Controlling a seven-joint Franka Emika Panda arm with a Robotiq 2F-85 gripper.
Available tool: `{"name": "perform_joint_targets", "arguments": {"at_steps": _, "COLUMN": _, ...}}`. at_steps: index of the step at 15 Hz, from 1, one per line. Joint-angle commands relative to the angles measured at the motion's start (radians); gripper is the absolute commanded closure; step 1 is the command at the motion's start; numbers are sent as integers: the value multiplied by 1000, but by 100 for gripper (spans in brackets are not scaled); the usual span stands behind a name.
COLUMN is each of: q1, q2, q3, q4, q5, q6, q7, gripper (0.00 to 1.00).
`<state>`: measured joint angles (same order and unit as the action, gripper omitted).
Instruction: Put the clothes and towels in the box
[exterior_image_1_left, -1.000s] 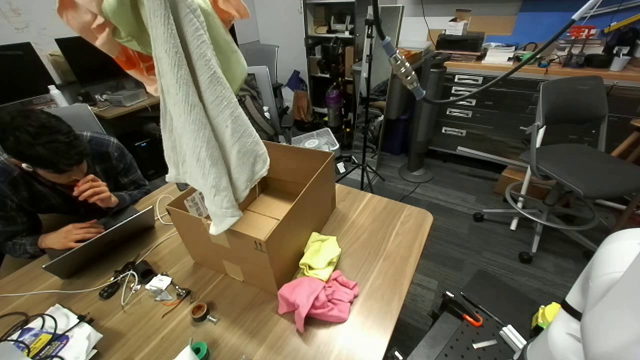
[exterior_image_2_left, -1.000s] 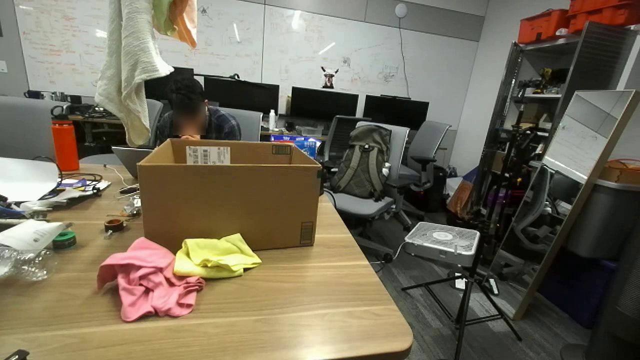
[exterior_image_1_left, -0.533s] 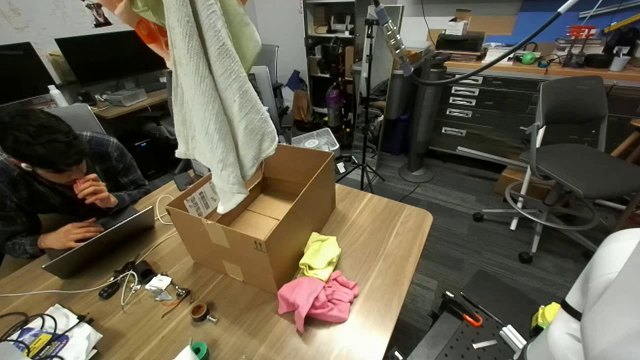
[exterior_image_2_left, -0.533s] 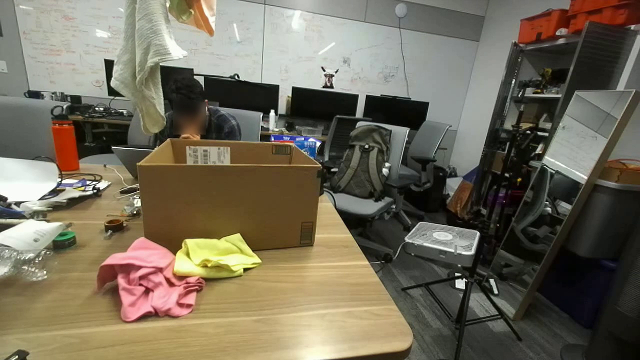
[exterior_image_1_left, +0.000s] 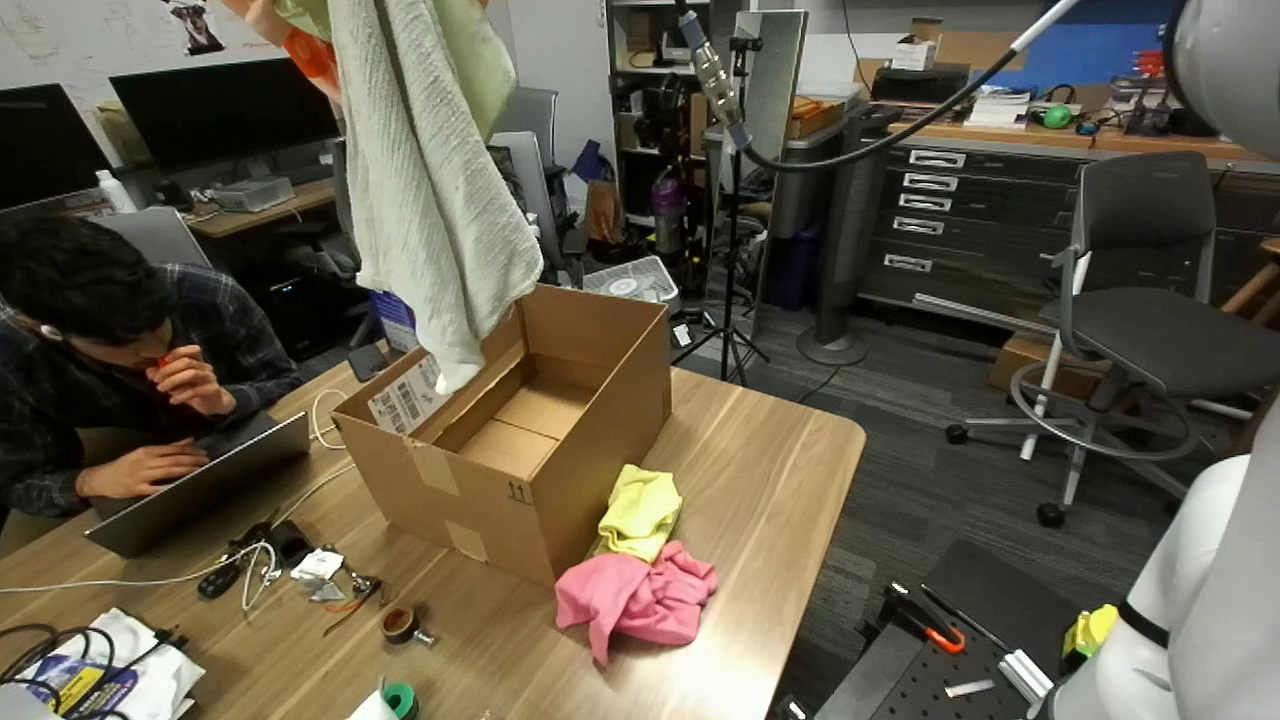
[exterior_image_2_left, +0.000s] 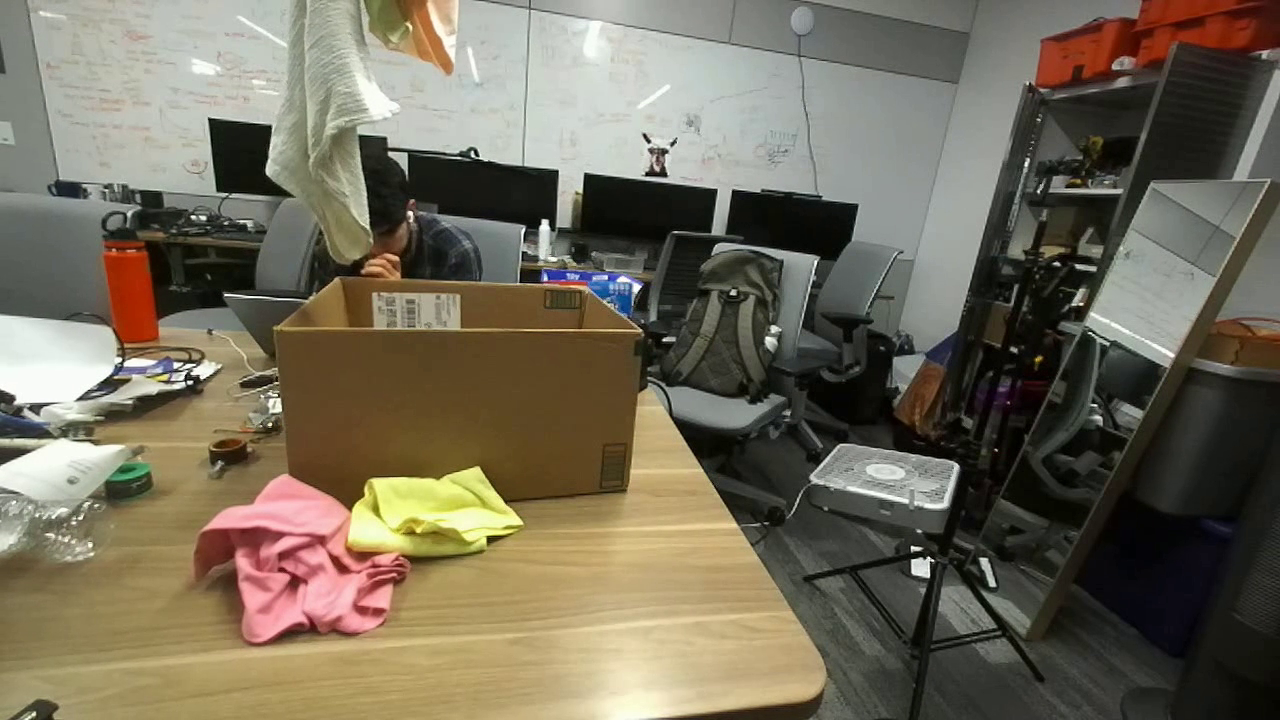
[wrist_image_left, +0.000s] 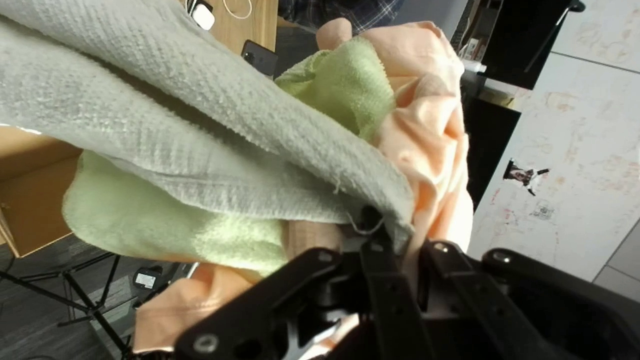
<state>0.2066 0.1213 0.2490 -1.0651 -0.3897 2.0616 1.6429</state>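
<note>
The gripper (wrist_image_left: 398, 246), low in the wrist view, was clenched on the long grey towel (wrist_image_left: 240, 105), with a green cloth (wrist_image_left: 160, 225) and a peach cloth (wrist_image_left: 427, 140) bunched in the same grasp. The open box (exterior_image_1_left: 600, 450) stood left of centre in an exterior view, and the towel's free end hung across its mouth from the upper left. A pink cloth (exterior_image_2_left: 300, 570) and a yellow cloth (exterior_image_2_left: 435, 512) lay at the lower left of an exterior view, on the table (exterior_image_2_left: 600, 600) near the box.

The step in hand seemed to be bringing this bunch over the box. Doing it well probably called for a shift to the right in an exterior view, where the towel (exterior_image_2_left: 335, 165) hung in line with the box's left end. Lowering the towel inside before letting go, then lifting straight up, looked safer than a high drop, since loose edges could drape over the rim.
</note>
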Motion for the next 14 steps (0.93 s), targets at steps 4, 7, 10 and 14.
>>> {"name": "perform_joint_targets", "arguments": {"at_steps": 4, "q1": 91, "q2": 147, "q3": -86, "q4": 248, "q5": -57, "q6": -81, "q7": 46, "gripper": 97}}
{"name": "perform_joint_targets", "arguments": {"at_steps": 7, "q1": 80, "q2": 173, "q3": -69, "q4": 283, "q5": -80, "q6": -87, "q7": 72, "gripper": 97}}
{"name": "perform_joint_targets", "arguments": {"at_steps": 10, "q1": 81, "q2": 195, "q3": -66, "q4": 319, "q5": -75, "q6": -96, "q7": 93, "gripper": 64}}
{"name": "perform_joint_targets", "arguments": {"at_steps": 14, "q1": 82, "q2": 208, "q3": -62, "q4": 356, "q5": -60, "q6": -105, "q7": 100, "gripper": 34}}
